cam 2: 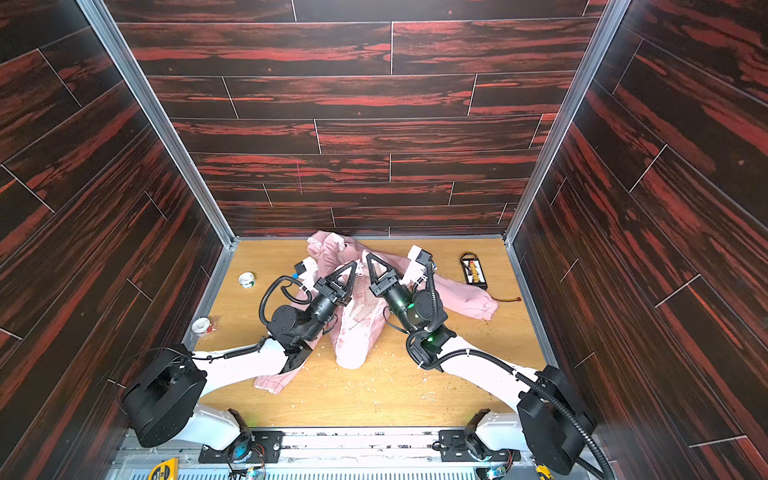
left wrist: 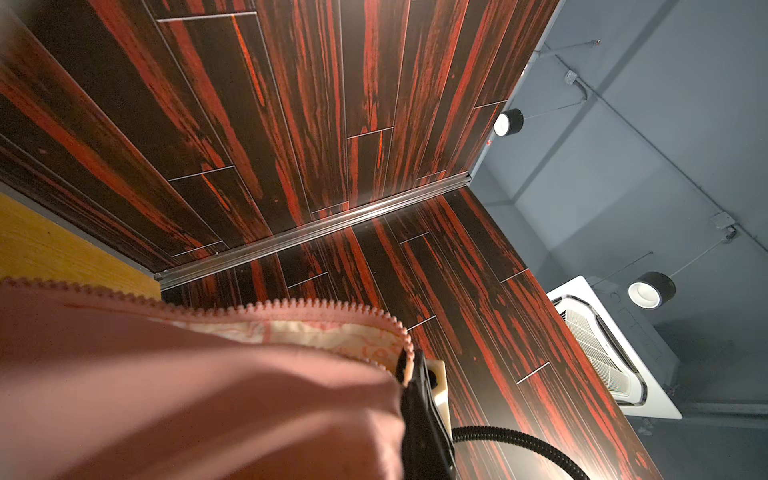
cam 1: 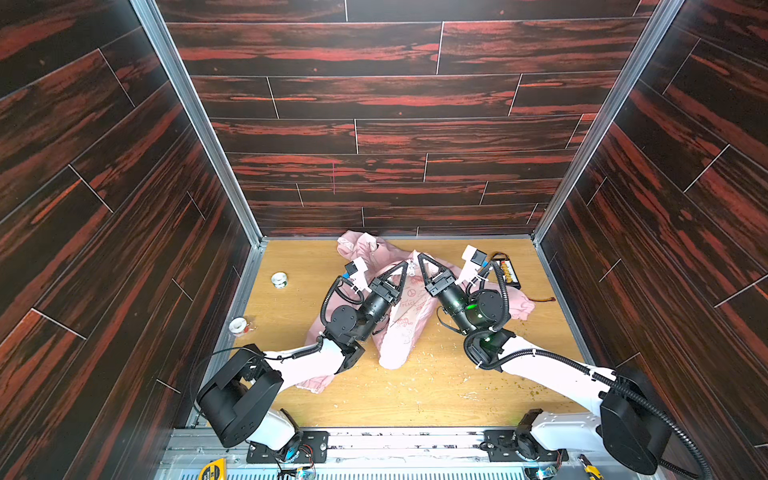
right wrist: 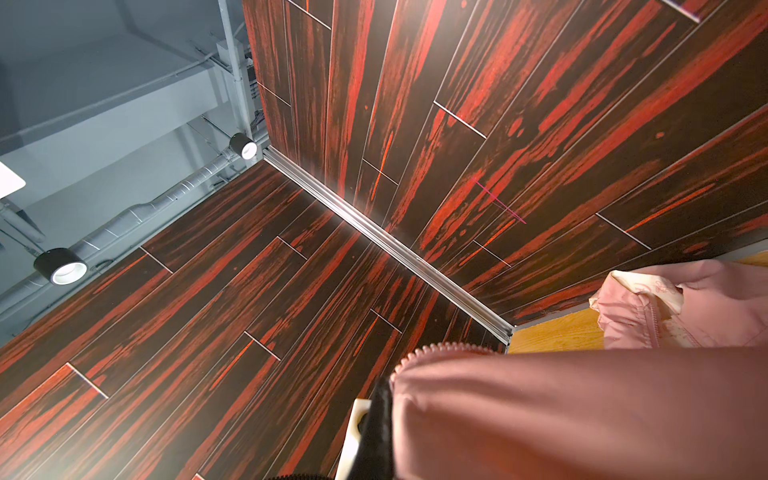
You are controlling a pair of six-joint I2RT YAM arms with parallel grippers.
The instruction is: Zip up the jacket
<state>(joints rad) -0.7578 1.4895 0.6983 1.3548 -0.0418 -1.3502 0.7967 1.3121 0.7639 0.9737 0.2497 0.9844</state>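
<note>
- In both top views the jacket (cam 1: 397, 332) lies crumpled on the wooden table (cam 1: 457, 395), in the lower middle of the frame. Its far end is bunched close to the back wall. One sleeve trails to the right, and a cuff (cam 1: 309, 384) lies lower left under the left arm.
- In both top views the left gripper (cam 1: 404, 266) and the right gripper (cam 1: 419, 258) point toward the back wall. Their tips are close together with a pale strip of zipper between them. Each has its fingers pressed together on a front edge of the jacket. The printed lining sags from them toward the bottom of the frame.
- In a top view, two tape rolls (cam 1: 279, 279) sit apart from the jacket at the left side of the table. A black board with wires (cam 1: 508, 272) lies at the right, just beyond the sleeve.
- In the left wrist view, pink fabric fills the near field, edged by a row of zipper teeth (left wrist: 291, 307) with pale lining just behind it. The black fingers (left wrist: 419, 399) are clamped on the end of that toothed edge.
- In the right wrist view, more pink fabric lies close to the lens, with a short run of teeth along its edge. One dark finger (right wrist: 378, 415) is pinched against it. Another fold of the jacket rests on the table near the wall.
</note>
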